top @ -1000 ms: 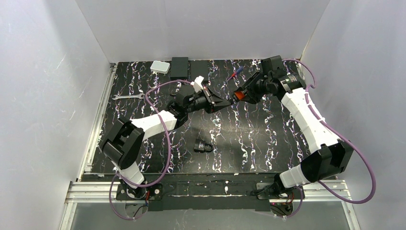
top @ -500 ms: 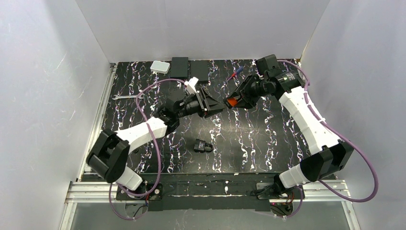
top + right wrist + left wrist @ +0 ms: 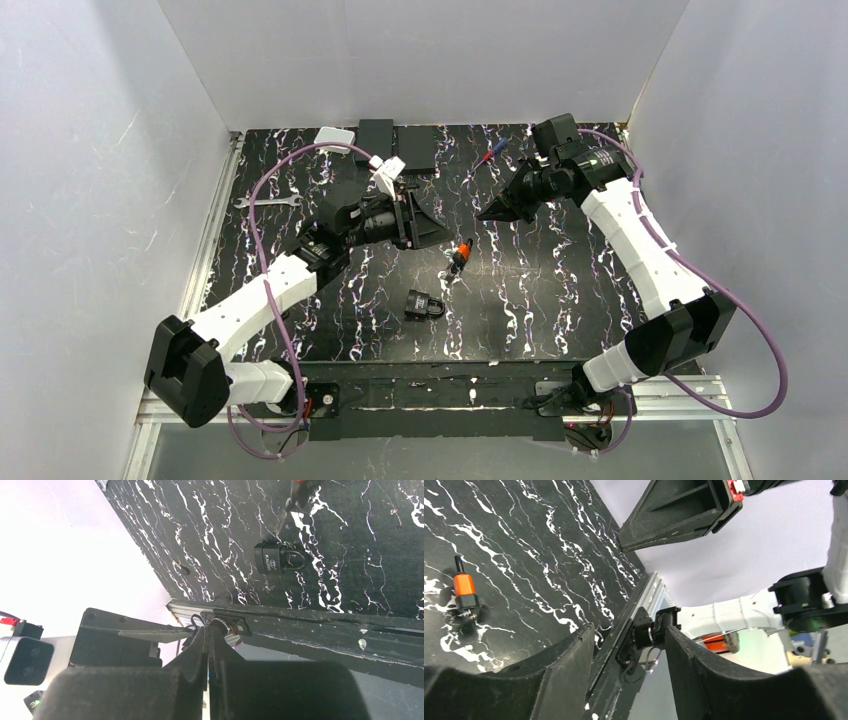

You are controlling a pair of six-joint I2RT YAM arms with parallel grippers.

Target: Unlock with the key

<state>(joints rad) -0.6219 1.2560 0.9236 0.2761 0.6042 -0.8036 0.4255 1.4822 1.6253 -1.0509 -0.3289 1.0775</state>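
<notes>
The key (image 3: 460,256), orange-red and black, lies loose on the dark marbled table; it also shows in the left wrist view as the key (image 3: 464,592) and at the top edge of the right wrist view as the key (image 3: 300,489). The black padlock (image 3: 425,303) lies flat a little nearer than it, padlock (image 3: 272,560). My left gripper (image 3: 440,231) hovers left of the key, open and empty, left gripper (image 3: 629,635). My right gripper (image 3: 492,213) hangs above and right of the key, shut with nothing between its fingers, right gripper (image 3: 208,632).
At the far edge sit a white box (image 3: 335,136), two black boxes (image 3: 377,135) and a red-and-blue screwdriver (image 3: 490,152). A silver wrench (image 3: 265,202) lies at the far left. White walls close in three sides.
The key, held in the air at the right gripper half a second ago, now lies on the table. The right gripper has shut empty. The left gripper has opened and drawn back leftward.
</notes>
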